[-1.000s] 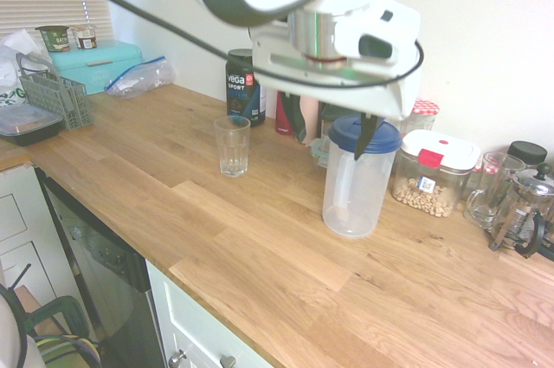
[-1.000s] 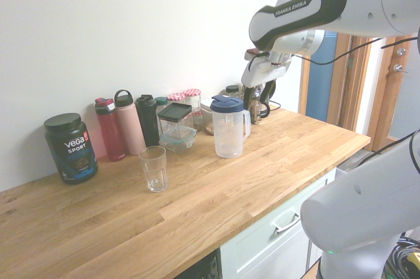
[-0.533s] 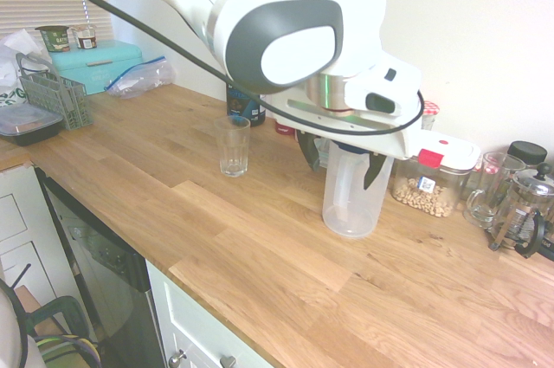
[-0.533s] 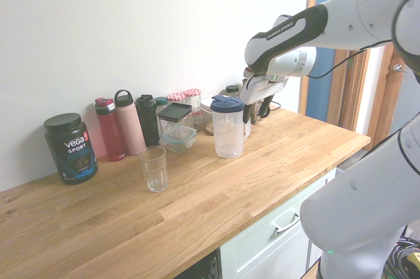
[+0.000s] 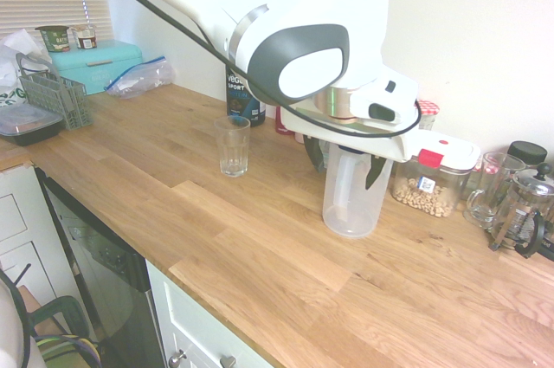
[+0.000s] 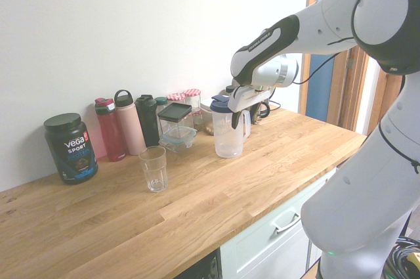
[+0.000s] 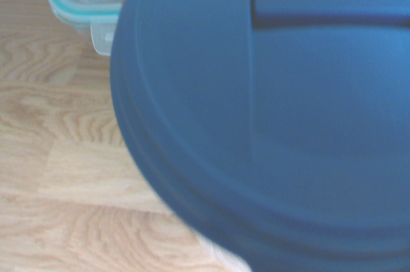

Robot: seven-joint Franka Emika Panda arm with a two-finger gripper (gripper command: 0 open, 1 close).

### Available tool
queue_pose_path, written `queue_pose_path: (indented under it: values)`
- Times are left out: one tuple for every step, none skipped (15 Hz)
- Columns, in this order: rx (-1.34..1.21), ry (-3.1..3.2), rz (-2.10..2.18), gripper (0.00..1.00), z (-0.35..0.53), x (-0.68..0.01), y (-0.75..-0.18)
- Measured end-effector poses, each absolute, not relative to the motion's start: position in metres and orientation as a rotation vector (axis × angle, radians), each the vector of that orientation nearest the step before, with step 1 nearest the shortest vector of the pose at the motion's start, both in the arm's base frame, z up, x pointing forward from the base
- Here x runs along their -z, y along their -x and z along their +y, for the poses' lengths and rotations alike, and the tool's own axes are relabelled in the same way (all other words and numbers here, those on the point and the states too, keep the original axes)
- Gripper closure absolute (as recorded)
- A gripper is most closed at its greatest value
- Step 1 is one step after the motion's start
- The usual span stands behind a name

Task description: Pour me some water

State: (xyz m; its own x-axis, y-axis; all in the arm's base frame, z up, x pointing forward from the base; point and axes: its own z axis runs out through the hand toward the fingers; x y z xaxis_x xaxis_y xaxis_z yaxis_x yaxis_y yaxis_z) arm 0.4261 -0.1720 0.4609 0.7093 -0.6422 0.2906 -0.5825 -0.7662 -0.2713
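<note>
A clear plastic pitcher (image 5: 351, 199) (image 6: 228, 140) with a blue lid (image 7: 269, 112) stands upright on the wooden counter (image 5: 260, 255). My gripper (image 5: 344, 160) (image 6: 241, 113) is open and low over it, one finger on each side of the pitcher's upper part. I cannot tell whether the fingers touch it. The lid fills most of the wrist view. An empty drinking glass (image 5: 232, 145) (image 6: 153, 169) stands upright on the counter, apart from the pitcher. Any water in the pitcher is too clear to make out.
A black Vega tub (image 5: 242, 95) (image 6: 70, 147) and several bottles (image 6: 125, 125) line the wall. Close by the pitcher are a teal-rimmed food container (image 6: 177, 125) (image 7: 90, 3), a nut container (image 5: 433, 177), a glass mug (image 5: 489, 186) and a French press (image 5: 524, 208).
The arm has come down over the pitcher: the open fingers, which hung above the lid, now straddle its top. The pitcher and the glass have not moved.
</note>
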Motion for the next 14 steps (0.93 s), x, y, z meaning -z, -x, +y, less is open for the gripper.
queue_pose_path:
  values:
    - [0.558, 2.756, 0.989, 1.0, -0.1718, -0.4597, -0.4285]
    - [0.555, 2.757, 0.984, 1.0, -0.1721, -0.4578, -0.4303]
    - [0.552, 2.758, 0.982, 1.0, -0.1722, -0.4562, -0.4315]
    - [0.549, 2.759, 0.981, 1.0, -0.1723, -0.4549, -0.4322]
    - [0.547, 2.76, 0.981, 1.0, -0.1723, -0.454, -0.4326]
    - [0.546, 2.761, 0.98, 1.0, -0.172, -0.4537, -0.4328]
    - [0.546, 2.762, 0.979, 1.0, -0.1718, -0.4537, -0.4329]
    - [0.546, 2.762, 0.978, 1.0, -0.1714, -0.4537, -0.433]
    - [0.546, 2.763, 0.976, 1.0, -0.1707, -0.4538, -0.4333]
    - [0.546, 2.764, 0.974, 1.0, -0.1699, -0.4538, -0.4336]
    - [0.546, 2.766, 0.971, 1.0, -0.1693, -0.4539, -0.4338]
    - [0.546, 2.767, 0.969, 1.0, -0.1685, -0.4539, -0.4341]
    - [0.546, 2.769, 0.966, 1.0, -0.1676, -0.454, -0.4344]
    - [0.546, 2.77, 0.963, 1.0, -0.1666, -0.4541, -0.4348]
